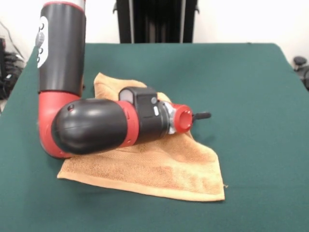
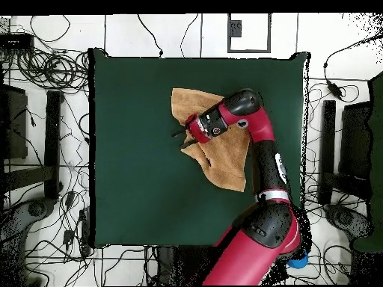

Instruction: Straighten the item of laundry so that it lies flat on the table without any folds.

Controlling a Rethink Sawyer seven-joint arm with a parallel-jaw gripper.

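The tan-orange towel (image 1: 164, 169) lies on the dark green table (image 1: 251, 87), rumpled, with its far part folded up under my arm and its near edge spread wide. In the overhead view the towel (image 2: 228, 161) has an uneven outline right of the table's (image 2: 135, 149) middle. My arm lies low across the towel and hides its centre. My gripper (image 1: 203, 116) sticks out sideways past the red wrist, just beyond the towel's right edge; overhead the gripper (image 2: 179, 133) is at the towel's left edge. Two dark fingers show there, spread apart.
Bare green cloth surrounds the towel on all sides, widest on the right of the front view. A black stand (image 1: 157, 19) rises behind the table's far edge. Cables and dark equipment (image 2: 52, 127) lie on the floor around the table.
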